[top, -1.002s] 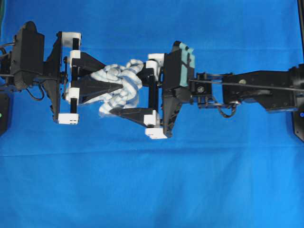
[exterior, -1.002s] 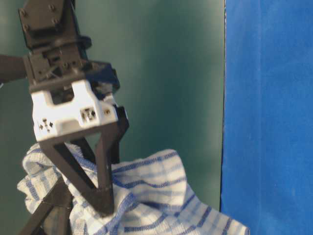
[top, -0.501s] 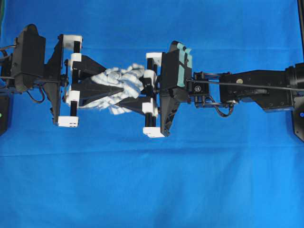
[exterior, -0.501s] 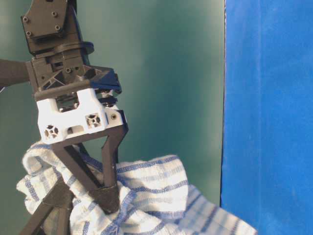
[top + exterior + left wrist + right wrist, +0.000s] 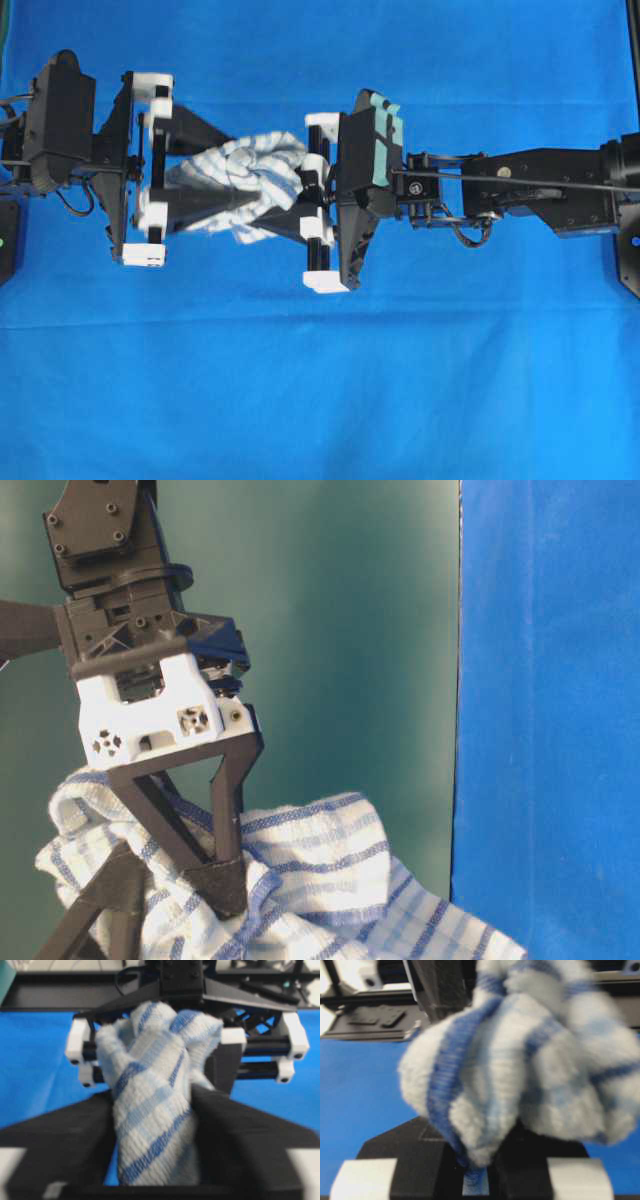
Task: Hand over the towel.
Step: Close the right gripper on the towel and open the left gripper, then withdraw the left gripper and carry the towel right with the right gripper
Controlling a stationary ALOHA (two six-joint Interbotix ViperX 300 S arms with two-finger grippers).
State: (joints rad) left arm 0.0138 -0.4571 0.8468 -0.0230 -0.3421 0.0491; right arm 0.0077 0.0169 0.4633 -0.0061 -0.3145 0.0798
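Note:
The towel (image 5: 250,172), white with blue stripes, hangs bunched in the air between my two grippers at mid-table. My right gripper (image 5: 278,200) comes in from the right and is shut on the towel (image 5: 520,1050); its fingers (image 5: 420,1160) pinch a fold low in the right wrist view. My left gripper (image 5: 240,170) faces it from the left with its jaws spread. The towel (image 5: 155,1050) lies loosely between the left fingers (image 5: 240,1130), and blue shows between the cloth and the left-hand finger. The table-level view shows the towel (image 5: 310,870) draped under a gripper.
A large plain blue cloth (image 5: 320,380) covers the whole table under both arms. A dark green wall (image 5: 350,630) stands behind the grippers in the table-level view. Both arms stretch along the table's middle line.
My right gripper closed on the towel and shifted slightly left. My left gripper's jaws have since spread apart, the upper finger lifting off the cloth, and the bunch has loosened.

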